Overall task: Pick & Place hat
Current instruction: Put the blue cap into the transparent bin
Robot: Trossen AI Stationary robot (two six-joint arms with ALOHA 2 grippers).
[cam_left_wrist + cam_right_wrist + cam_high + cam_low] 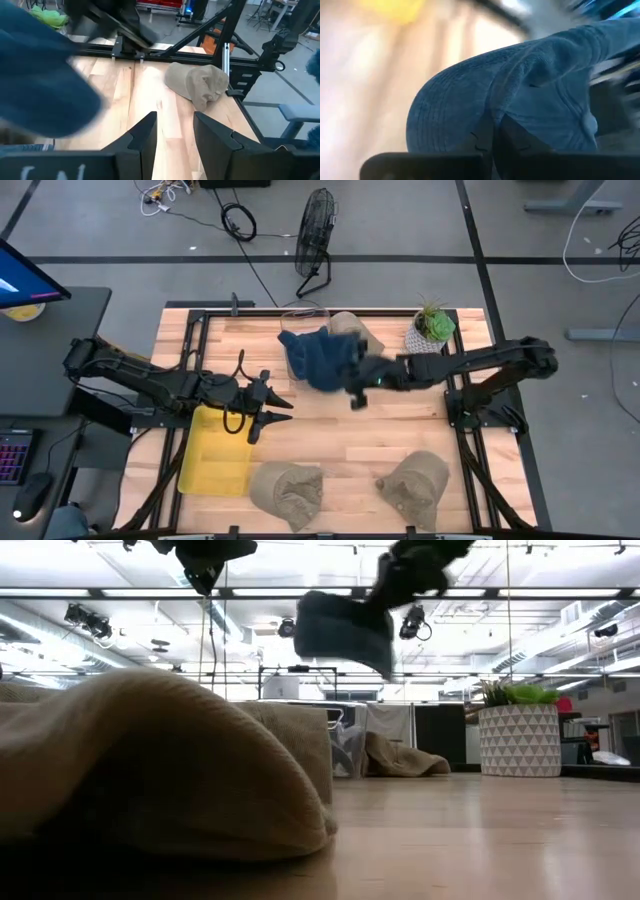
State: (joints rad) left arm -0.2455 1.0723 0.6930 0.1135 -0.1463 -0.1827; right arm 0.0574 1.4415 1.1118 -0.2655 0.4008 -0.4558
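A dark blue corduroy hat (320,358) is in my right gripper (358,380), in the air over the far middle of the table. In the low view the blue hat (345,630) hangs beneath the right gripper (405,575). The right wrist view is filled with the blue hat (470,100). My left gripper (272,412) is open and holds nothing, left of centre beside the yellow tray. In its wrist view the left gripper (175,132) points across bare wood toward a tan hat (197,85). My right gripper pinches a fold of the blue hat's cloth (492,117) between its two shut fingers (512,140). It comes at it at a slant from the table's right. The hat is lifted clear of the table and hangs slack below and left of the fingers (340,635).
Two tan hats (290,490) (415,485) lie at the near edge, and a third tan hat (350,325) lies at the far edge beside a clear bin (300,320). A potted plant (432,328) stands far right. A yellow tray (215,450) is near left. Bare wood lies in the middle.
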